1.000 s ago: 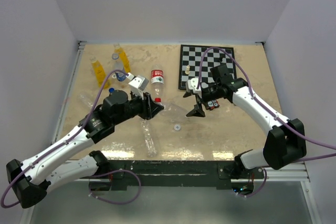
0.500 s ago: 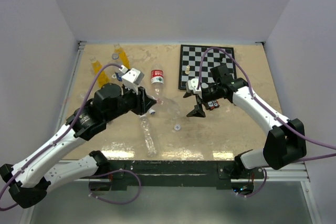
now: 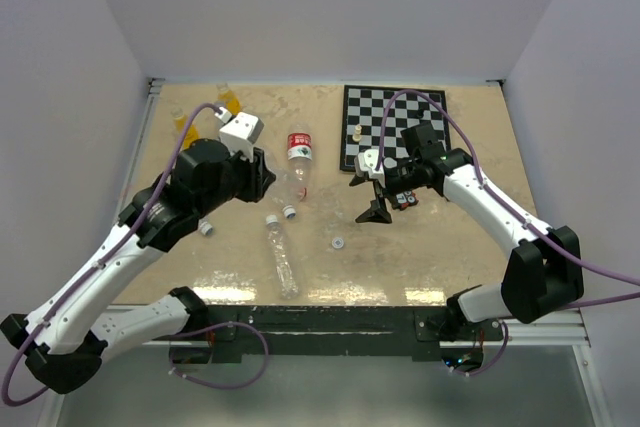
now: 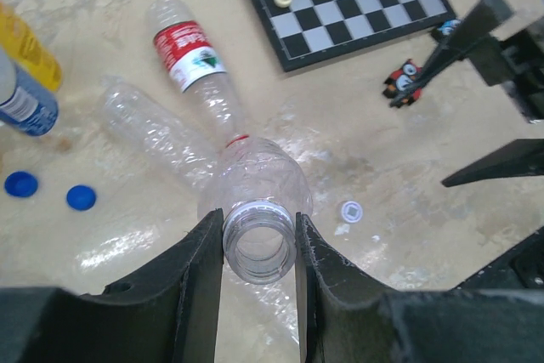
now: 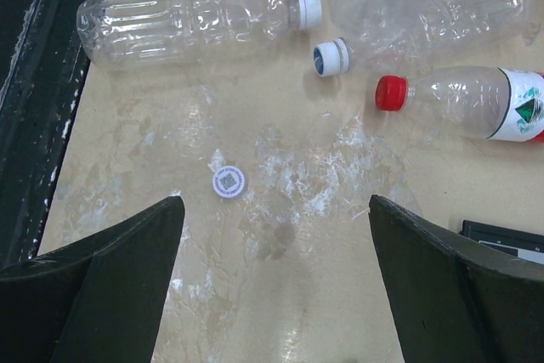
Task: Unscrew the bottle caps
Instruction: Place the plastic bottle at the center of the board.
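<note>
An uncapped bottle [image 4: 255, 189] is clenched by its neck in the left jaws, left of the chessboard [image 4: 340, 6], body pointing away; the right jaws are released.

Two pale chess pieces [image 3: 357, 132] stand near the chessboard's [image 3: 420, 112] left edge.

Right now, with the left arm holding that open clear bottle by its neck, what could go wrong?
The left gripper pinches the open bottle only at its neck, so the thin plastic may slip or swing. Its body sits close to the red-capped bottle lying flat; a bump could set that rolling. The loose white cap lies under the open right gripper and could get knocked away.
</note>
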You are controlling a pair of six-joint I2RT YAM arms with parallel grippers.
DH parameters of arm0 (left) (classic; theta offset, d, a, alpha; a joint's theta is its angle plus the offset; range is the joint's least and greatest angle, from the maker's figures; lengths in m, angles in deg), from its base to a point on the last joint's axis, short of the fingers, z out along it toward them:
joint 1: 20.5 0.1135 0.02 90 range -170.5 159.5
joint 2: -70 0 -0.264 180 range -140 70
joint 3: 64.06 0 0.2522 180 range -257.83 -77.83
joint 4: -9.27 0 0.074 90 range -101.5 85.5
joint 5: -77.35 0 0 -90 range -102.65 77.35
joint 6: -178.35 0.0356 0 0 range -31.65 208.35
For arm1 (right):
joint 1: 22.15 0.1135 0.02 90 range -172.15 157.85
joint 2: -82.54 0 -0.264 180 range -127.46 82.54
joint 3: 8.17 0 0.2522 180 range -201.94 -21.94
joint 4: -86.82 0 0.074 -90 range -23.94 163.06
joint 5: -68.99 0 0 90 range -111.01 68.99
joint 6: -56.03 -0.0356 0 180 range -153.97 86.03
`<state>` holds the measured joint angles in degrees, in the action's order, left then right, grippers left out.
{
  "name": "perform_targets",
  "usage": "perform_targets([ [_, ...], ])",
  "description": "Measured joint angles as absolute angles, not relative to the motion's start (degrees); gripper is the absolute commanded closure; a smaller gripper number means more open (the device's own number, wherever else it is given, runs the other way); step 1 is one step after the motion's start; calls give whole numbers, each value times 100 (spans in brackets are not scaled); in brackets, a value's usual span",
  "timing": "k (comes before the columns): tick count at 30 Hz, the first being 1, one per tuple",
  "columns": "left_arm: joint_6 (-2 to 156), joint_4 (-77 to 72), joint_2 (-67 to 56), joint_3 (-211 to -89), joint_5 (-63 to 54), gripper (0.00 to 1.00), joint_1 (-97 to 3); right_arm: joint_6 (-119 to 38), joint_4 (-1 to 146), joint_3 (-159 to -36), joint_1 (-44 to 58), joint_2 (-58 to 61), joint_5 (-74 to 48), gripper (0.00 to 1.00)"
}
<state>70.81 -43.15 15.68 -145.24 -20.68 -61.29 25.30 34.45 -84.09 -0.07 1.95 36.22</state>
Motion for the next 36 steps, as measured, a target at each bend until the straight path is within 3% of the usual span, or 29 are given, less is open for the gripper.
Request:
perform_targets([
  [14,7255,-4638,1454,-14363,-2746,100,-5139,2554,3429,-8409,-7,197,3703,7],
  [23,7522,-4311,1133,-13842,-2206,100,-3911,2560,3405,-8409,-9,206,3703,7],
  [35,7749,-3692,158,-13947,-1515,100,-3644,2560,3405,-8409,-9,206,3703,7],
  [36,7752,-3675,125,-13969,-1500,96,-3625,2560,3405,-8409,-9,206,3703,7],
])
